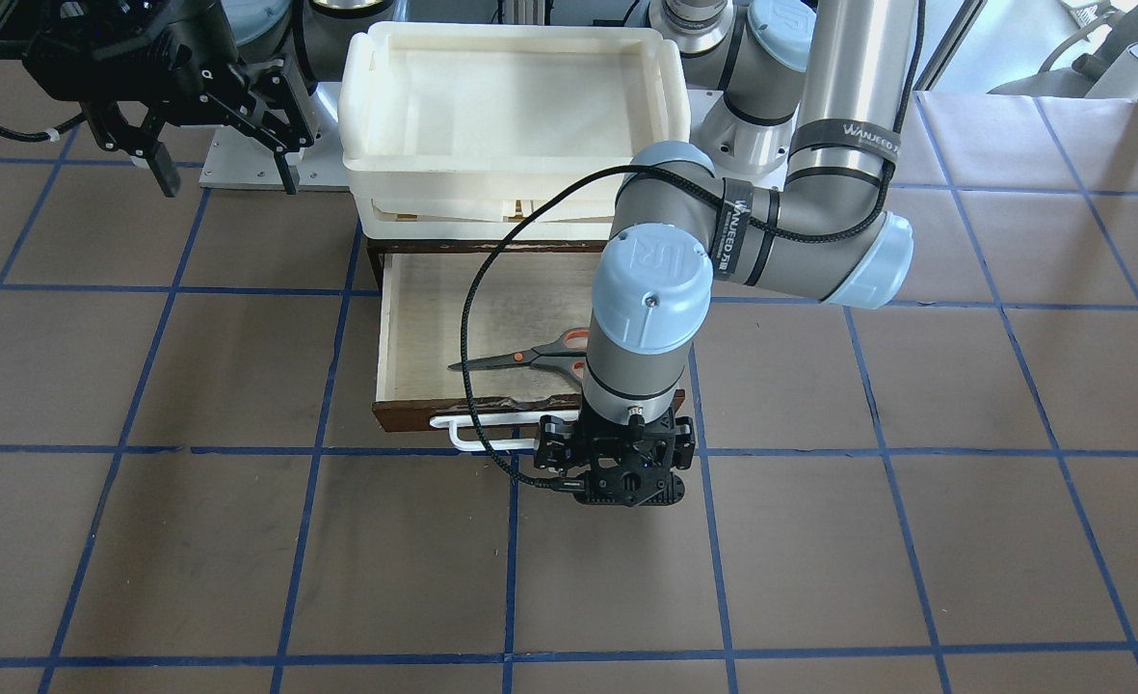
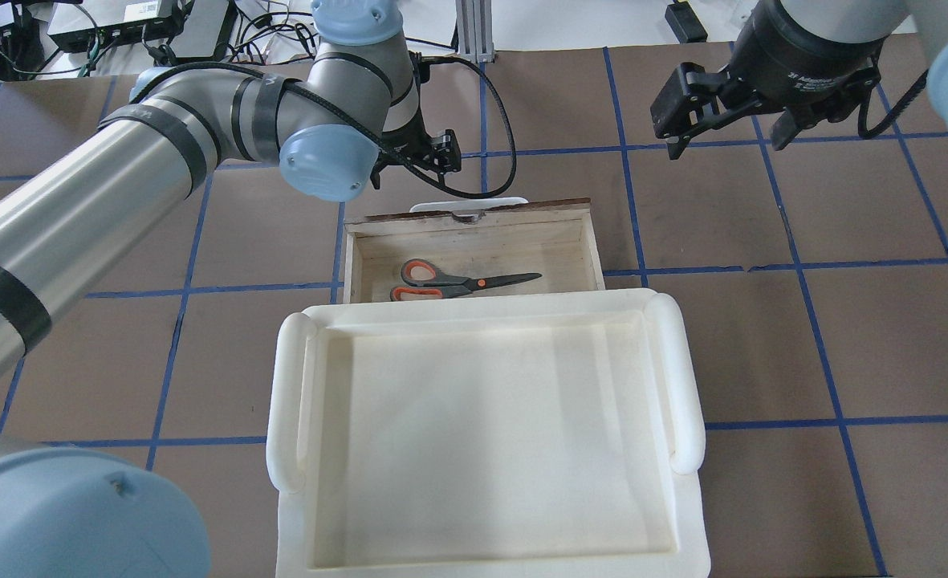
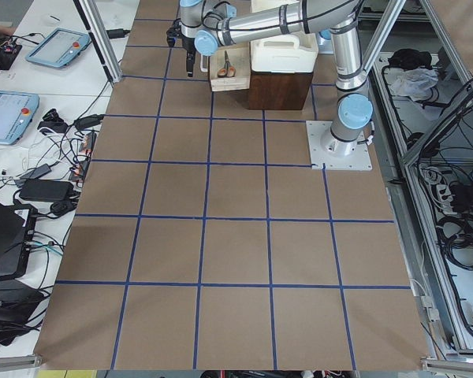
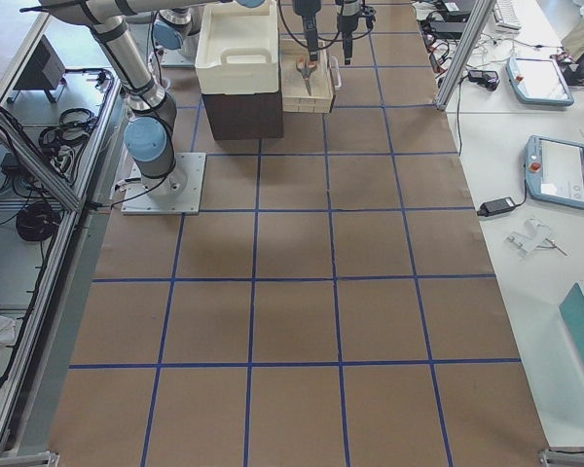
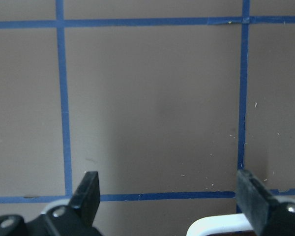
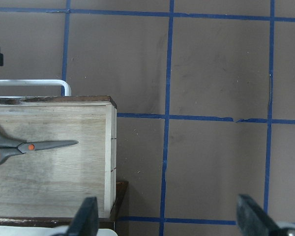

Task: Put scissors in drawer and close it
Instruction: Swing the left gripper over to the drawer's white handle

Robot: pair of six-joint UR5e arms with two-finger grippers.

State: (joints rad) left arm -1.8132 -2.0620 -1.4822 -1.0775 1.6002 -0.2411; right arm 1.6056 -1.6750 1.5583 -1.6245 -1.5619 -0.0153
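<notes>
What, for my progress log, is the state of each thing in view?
drawer: open.
scissors: lying flat inside the drawer, blades shut.
left gripper: open, empty, beside the drawer's handle.
right gripper: open, empty, off to the drawer's side.
tray: empty, sitting above the drawer.

Left arm point(image 1: 648, 289) covers part of the scissors point(image 1: 511, 359), seemingly half the drawer handle point(image 1: 496, 444).
</notes>
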